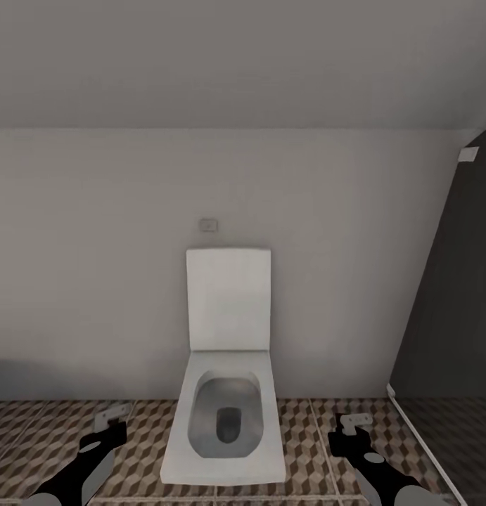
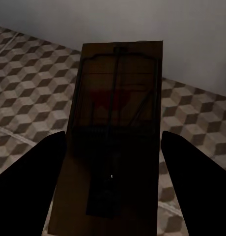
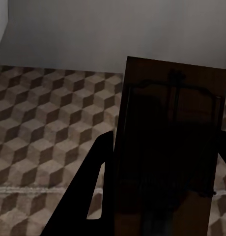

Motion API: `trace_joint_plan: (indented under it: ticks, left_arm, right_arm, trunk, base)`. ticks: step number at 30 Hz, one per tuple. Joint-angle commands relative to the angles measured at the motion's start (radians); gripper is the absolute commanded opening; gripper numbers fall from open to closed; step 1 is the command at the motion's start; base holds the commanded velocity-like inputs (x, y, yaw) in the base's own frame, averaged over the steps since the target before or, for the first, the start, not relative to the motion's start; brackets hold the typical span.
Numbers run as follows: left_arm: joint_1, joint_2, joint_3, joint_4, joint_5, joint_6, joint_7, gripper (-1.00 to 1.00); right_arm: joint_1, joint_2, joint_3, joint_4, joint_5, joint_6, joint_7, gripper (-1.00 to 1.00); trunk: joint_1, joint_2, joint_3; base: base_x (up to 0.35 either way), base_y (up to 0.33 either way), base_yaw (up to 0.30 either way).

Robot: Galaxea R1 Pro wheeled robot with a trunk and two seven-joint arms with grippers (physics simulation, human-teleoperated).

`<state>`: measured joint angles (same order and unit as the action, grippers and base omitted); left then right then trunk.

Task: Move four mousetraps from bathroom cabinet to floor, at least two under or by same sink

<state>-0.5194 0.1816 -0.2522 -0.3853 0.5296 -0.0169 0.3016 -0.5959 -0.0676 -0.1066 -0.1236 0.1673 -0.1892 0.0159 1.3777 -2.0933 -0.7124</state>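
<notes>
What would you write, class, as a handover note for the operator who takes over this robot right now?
Left hand: shut on a mousetrap, held above the tiled bathroom floor.
Right hand: shut on a second mousetrap, also over the tiles.
Position: the robot faces the white toilet, lid up, against the wall; both arms are low at either side of it.
Done: two traps are in hand.
Left: find the sink and set these two on the floor under or beside it, then deal with the other two traps.
</notes>
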Motion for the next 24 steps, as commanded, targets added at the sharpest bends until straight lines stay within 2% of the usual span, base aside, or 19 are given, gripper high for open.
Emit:
trace_joint_plan:
  ticks: [1, 24]
  left_arm:
    - [-0.001, 0.001, -0.009, -0.001, 0.009, -0.002, 0.007, -1.00]
    - [-0.001, 0.001, -0.010, -0.001, 0.009, -0.002, 0.007, -1.00]
  right_arm:
    - [-0.001, 0.000, -0.009, 0.001, 0.008, -0.004, 0.004, -1.00]
    - [-0.001, 0.000, -0.008, 0.001, 0.008, -0.003, 0.004, -1.00]
  trunk:
    - [0.004, -0.008, -0.004]
    - [0.092, -0.169, -0.076]
  base:
    - [0.000, 0.000, 0.000]
    - [0.000, 0.000, 0.000]
